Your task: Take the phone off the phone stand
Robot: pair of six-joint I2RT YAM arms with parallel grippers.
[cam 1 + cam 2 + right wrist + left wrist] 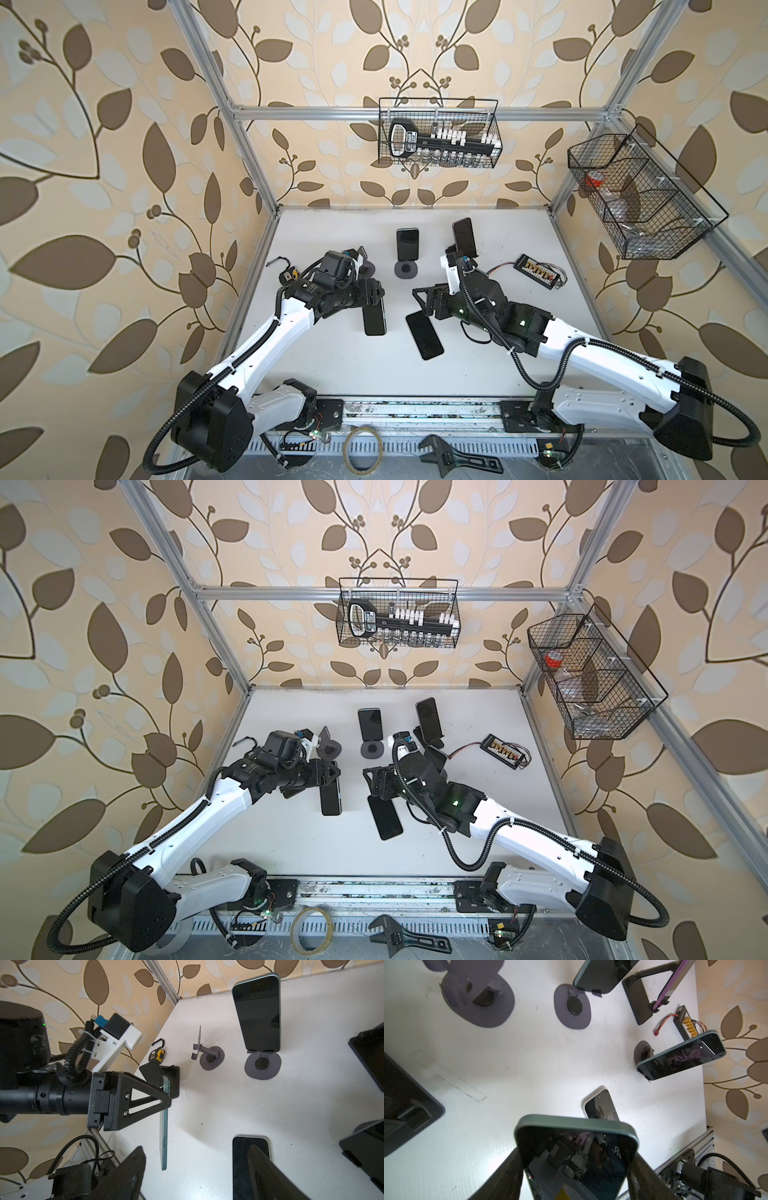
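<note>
Surface (332,365) comes first: white, carrying several phones and stands. Left gripper (372,296) is clamped on the long edges of the held phone (577,1142), which hangs below it and appears clear of the surface. Right gripper (196,1148) hovers with its jaws apart, holding nothing. Directly beneath it lies the flat phone (424,335), screen up.

Just beyond the left gripper is the empty stand (211,1057) with its cradle bare. The removal itself looks done for this phone, and what seems left is laying it down and letting go.

Farther out, between the two grippers, the middle phone (407,243) sits in its round stand (406,269). Near the right gripper, the back phone (464,237) and the tilted phone (681,1057) are also propped on stands.
</note>
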